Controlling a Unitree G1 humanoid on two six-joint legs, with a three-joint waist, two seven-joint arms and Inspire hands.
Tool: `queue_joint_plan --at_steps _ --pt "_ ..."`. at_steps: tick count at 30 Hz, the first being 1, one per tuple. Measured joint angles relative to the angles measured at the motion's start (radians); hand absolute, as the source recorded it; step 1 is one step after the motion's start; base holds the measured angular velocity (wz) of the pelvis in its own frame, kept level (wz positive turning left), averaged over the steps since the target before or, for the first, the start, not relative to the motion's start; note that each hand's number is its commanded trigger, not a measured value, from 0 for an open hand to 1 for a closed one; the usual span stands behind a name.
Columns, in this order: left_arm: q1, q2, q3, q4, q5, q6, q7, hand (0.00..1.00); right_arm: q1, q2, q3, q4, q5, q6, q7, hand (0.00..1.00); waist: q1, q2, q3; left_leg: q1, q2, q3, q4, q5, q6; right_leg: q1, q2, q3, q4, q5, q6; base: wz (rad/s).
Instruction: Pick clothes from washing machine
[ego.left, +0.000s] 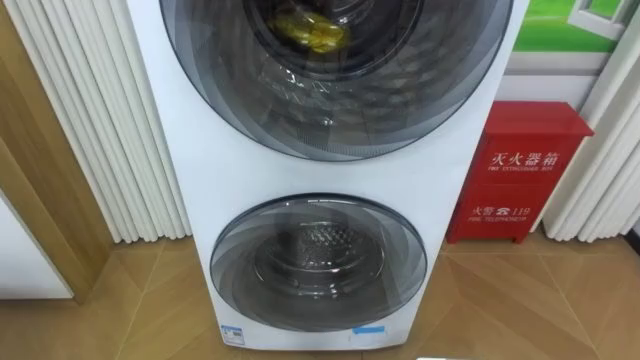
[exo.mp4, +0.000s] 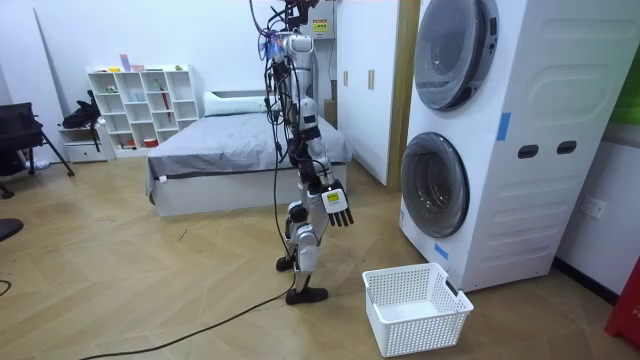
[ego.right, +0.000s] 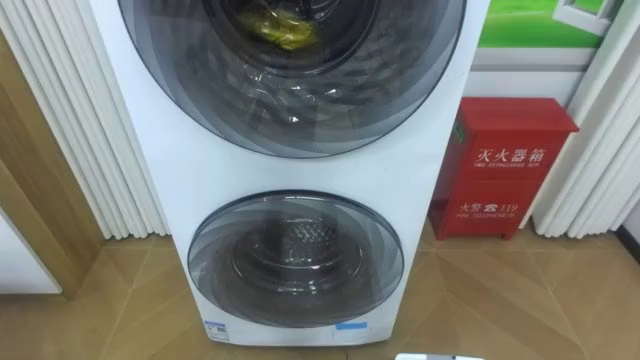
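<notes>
1. The white stacked washing machine (exo.mp4: 520, 150) stands in front of the robot, with both round doors shut.
2. A red cabinet (ego.left: 515, 175) sits on the floor just beside the machine.
3. A white basket (exo.mp4: 420, 325) rests on the floor in front of the machine, near the robot's feet.
4. The right robot hand (exo.mp4: 338, 203) hangs at hip height, its fingers straight and holding nothing.
5. The yellow clothes (ego.left: 310, 30) lie inside the upper drum, behind the glass.

red cabinet (ego.left: 517, 175) | bed (exo.mp4: 230, 150) | white shelf (exo.mp4: 140, 100) | white basket (exo.mp4: 425, 328)
</notes>
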Motion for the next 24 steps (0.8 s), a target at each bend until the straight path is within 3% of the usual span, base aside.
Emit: queue_joint_plan --at_steps 14,16,18,20,21,24 --pt "0.003 -0.001 0.0 -0.002 -0.003 0.0 0.002 0.0 -0.002 0.0 -0.004 0.005 0.008 0.001 0.005 0.0 0.002 -0.005 0.0039 0.0 0.0 0.01 -0.001 0.0 0.0 0.0 0.0 0.001 -0.001 0.0 0.0 0.0" --pt "0.003 -0.001 0.0 -0.001 -0.004 0.0 0.002 0.0 -0.001 0.0 -0.007 0.006 0.022 0.002 -0.001 0.0 0.002 -0.005 0.0003 0.002 0.0 0.008 -0.001 0.0 0.0 0.001 0.0 0.0 0.0 0.0 0.0 0.0" --pt "0.003 -0.001 0.001 -0.001 -0.003 0.0 0.002 0.0 0.003 0.0 -0.027 0.006 0.044 0.01 -0.003 0.0 0.001 0.0 0.0005 0.005 0.0 0.007 -0.001 0.0 0.0 0.004 0.0 -0.001 0.0 0.0 0.0 0.0" --pt "0.002 0.001 0.006 -0.001 -0.002 0.001 -0.006 0.0 -0.002 -0.007 -0.068 -0.029 0.042 0.048 -0.018 0.0 0.0 -0.014 -0.0006 0.004 0.0 0.007 0.0 0.0 0.0 0.003 -0.001 -0.001 0.001 0.0 0.0 0.0" --pt "0.002 0.002 0.009 -0.001 -0.001 0.001 -0.011 0.0 -0.005 -0.01 -0.081 -0.048 0.042 0.057 -0.025 0.0 -0.001 -0.009 -0.0022 0.004 0.0 0.006 0.0 0.0 0.0 0.002 -0.001 -0.001 0.002 0.0 0.0 -0.04" --pt "-0.004 0.007 0.031 0.001 0.019 0.003 -0.031 0.0 -0.069 -0.029 -0.153 -0.081 0.038 0.065 -0.049 0.0 -0.003 -0.018 0.0004 0.006 0.0 0.007 0.0 0.0 0.0 0.001 -0.002 -0.001 0.007 0.0 0.0 0.0"
